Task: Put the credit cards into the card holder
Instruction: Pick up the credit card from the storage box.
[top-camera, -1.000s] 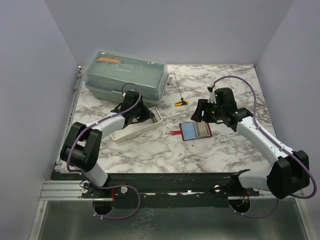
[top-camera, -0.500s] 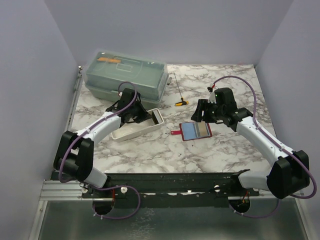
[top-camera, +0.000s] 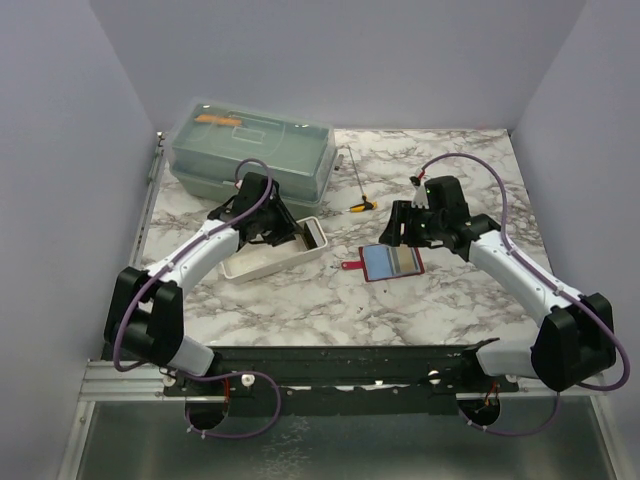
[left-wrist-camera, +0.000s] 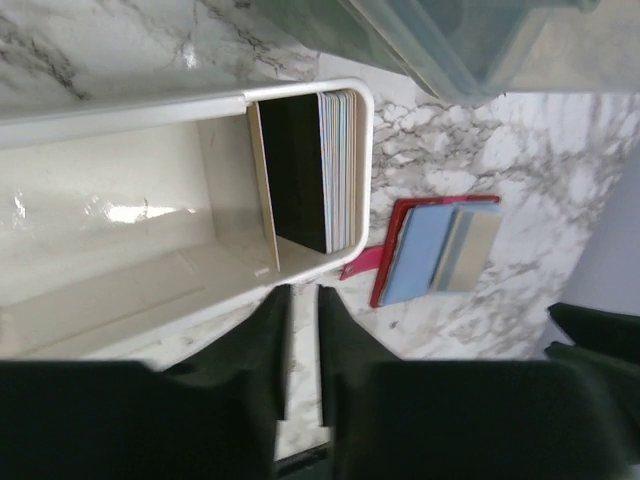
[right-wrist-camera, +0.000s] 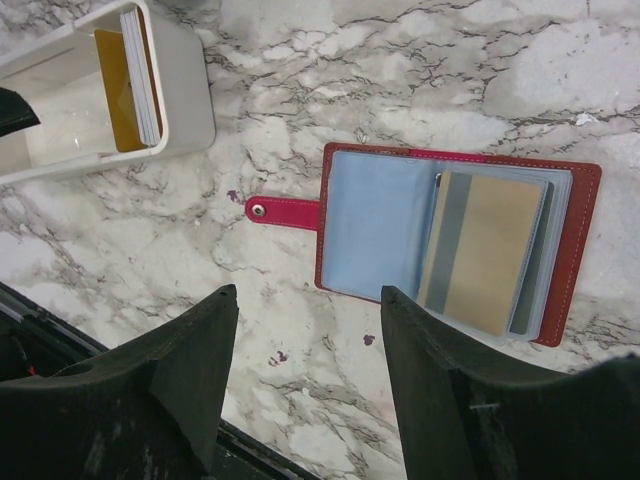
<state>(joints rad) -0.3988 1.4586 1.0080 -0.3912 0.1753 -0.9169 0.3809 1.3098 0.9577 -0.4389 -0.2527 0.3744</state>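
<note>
Left arm: I am reaching forward and inward, with my wrist over the white tray (top-camera: 262, 262), which is lying in front of the green toolbox (top-camera: 250, 150). My left claw (left-wrist-camera: 303, 295) is hanging above the inside of the tray, near its end wall. Its jaws are partly open and still opening, gripping nothing and touching nothing.

Right arm: I am bending it in toward the table's (top-camera: 330, 310) middle, wrist tilted down. My right claw (right-wrist-camera: 308, 295) is hovering above the card holder (right-wrist-camera: 375, 225), near its snap strap. The jaws are spread wide and are carrying nothing.

The credit cards (left-wrist-camera: 335, 170) are standing on edge in a stack against the tray's end wall, beside a dark panel. The card holder is lying flat and open on the marble, just beside that end of the tray but apart from it. A tan card (right-wrist-camera: 485, 250) with a grey stripe is sitting in its right-hand pocket.

A yellow-handled tool (top-camera: 358, 205) is lying beyond the card holder.
</note>
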